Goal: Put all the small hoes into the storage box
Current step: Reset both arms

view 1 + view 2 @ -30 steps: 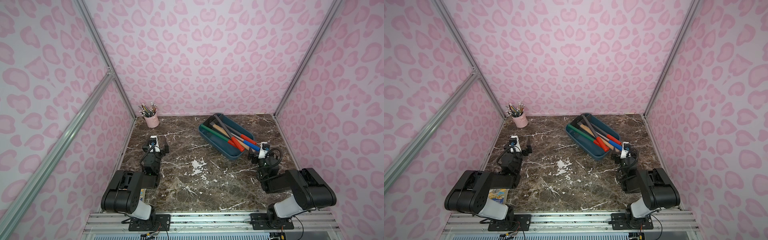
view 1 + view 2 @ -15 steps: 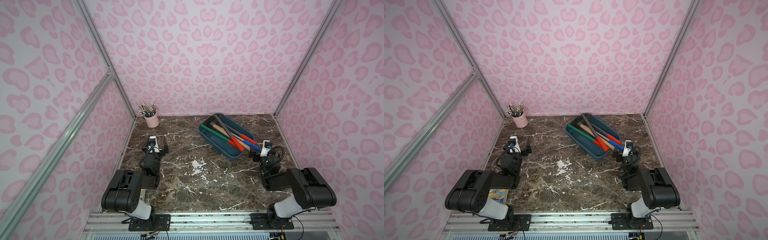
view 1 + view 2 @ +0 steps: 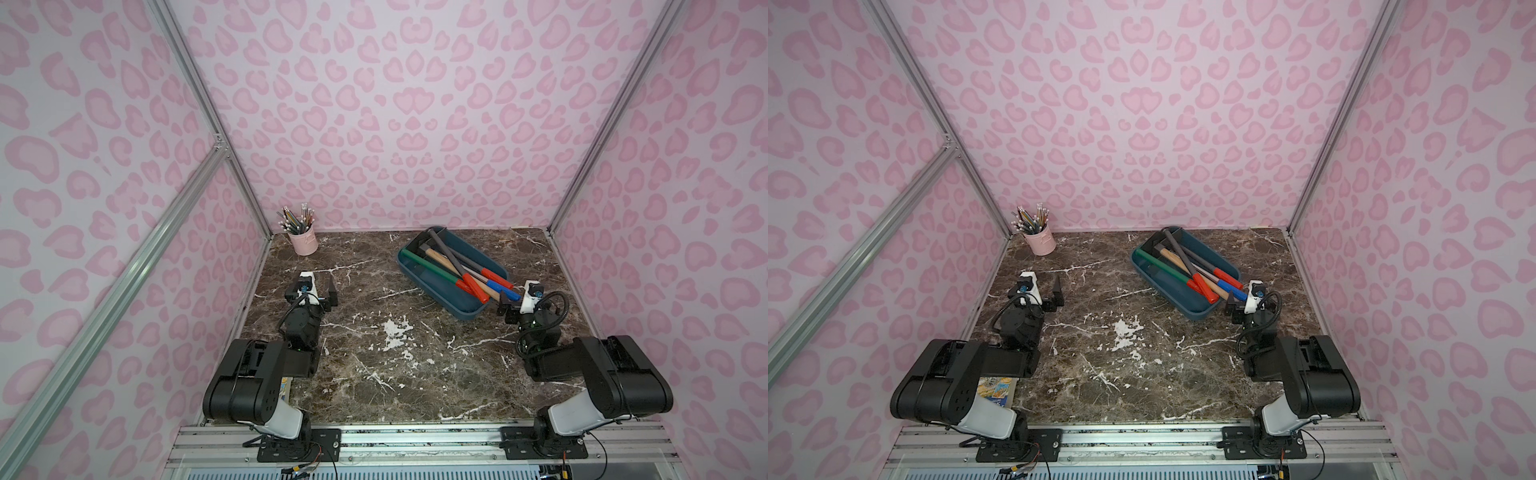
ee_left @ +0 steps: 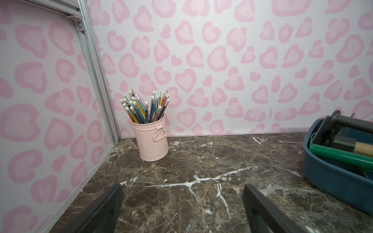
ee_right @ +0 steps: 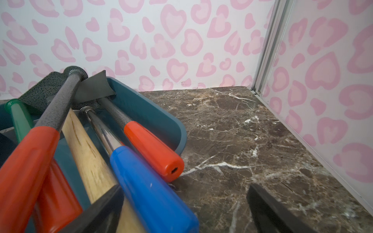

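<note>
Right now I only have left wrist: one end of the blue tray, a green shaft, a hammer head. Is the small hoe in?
Observer: Yes. The small hoe with grey metal shaft and red plastic handle lies inside the dark blue plastic storage box, on top of the other tools.
Operator: Right arm?
Observer: The right gripper sits by the box's handle end, jaws open, gripping nothing.
Operator: Anything sticking out?
Observer: The blue plastic handle of a chrome-shafted tool overhangs the rim toward that gripper.
</note>
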